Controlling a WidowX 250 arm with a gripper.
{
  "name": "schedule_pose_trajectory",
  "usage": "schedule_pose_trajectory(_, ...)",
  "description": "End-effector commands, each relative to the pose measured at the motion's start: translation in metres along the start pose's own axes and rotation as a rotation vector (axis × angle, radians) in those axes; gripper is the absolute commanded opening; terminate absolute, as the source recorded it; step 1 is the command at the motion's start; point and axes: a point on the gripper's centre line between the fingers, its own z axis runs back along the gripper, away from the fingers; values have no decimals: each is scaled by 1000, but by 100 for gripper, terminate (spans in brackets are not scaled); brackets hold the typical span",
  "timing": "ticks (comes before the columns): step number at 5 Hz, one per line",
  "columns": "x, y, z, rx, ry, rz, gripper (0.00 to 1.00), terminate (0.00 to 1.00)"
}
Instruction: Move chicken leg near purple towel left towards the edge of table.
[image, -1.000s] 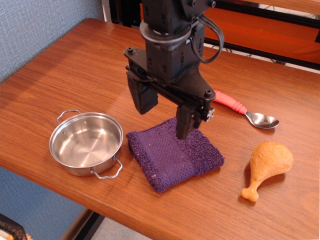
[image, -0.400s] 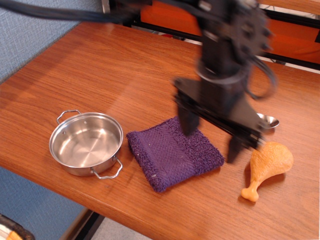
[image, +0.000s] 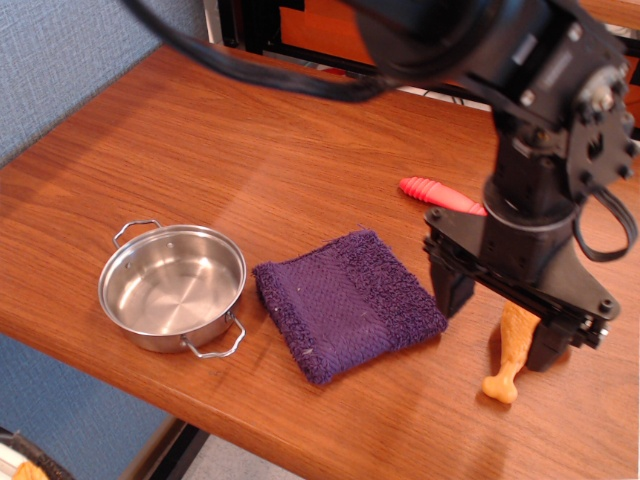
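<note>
The orange-tan chicken leg lies on the table at the front right, right of the purple towel. Only its narrow shaft and knobbed bone tip show; the bulbous end is hidden behind my gripper. My gripper is open and hangs directly over the leg, one finger on its left and one finger on its right. The fingers straddle the leg without closing on it. The towel lies flat, a little left of my left finger.
A steel pan with two handles stands at the front left. A spoon with a red handle lies behind my gripper, its bowl hidden. The table's front edge runs diagonally below the pan.
My gripper has swung from above the towel to the right and down, and now straddles the chicken leg. The leg, towel and pan have not moved.
</note>
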Motion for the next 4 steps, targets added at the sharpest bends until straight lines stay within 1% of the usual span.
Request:
schedule_pose_trajectory(1, 15, -10, -17, -20, -9, 45, 100, 0)
schedule_pose_trajectory(3, 19, -20, -43, -5, 62, 33, 100, 0)
schedule_pose_trajectory(4, 20, -19, -49, 9, 97, 33, 100, 0)
